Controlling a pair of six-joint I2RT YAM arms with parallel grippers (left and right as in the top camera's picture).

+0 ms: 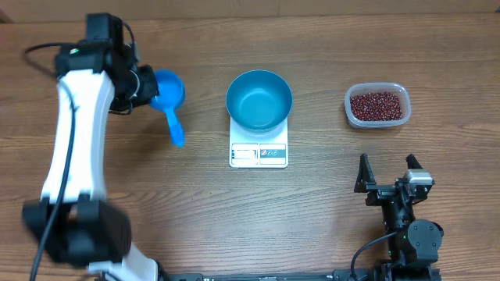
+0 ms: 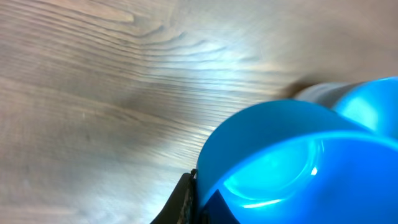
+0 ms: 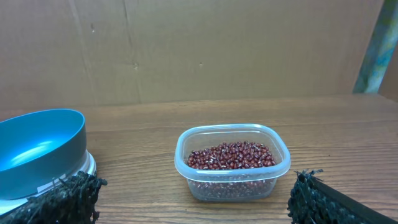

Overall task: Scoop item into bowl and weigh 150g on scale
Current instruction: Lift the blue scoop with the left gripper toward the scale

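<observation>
Sitting on the flat white rectangular scale (image 1: 258, 154), the deep round blue bowl (image 1: 259, 100) is mid-table overhead. The left gripper (image 1: 148, 87) clenches the bright blue plastic scoop (image 1: 170, 97), and the right gripper (image 1: 387, 173) is spread wide. The left wrist view shows the scoop against a finger. The right wrist view shows small dark red beans (image 3: 231, 155) in a clear plastic tub (image 3: 186, 163).

Bowl (image 1: 259, 100) on scale (image 1: 258, 154), beans (image 1: 377, 105) in tub (image 3: 180, 163)
</observation>
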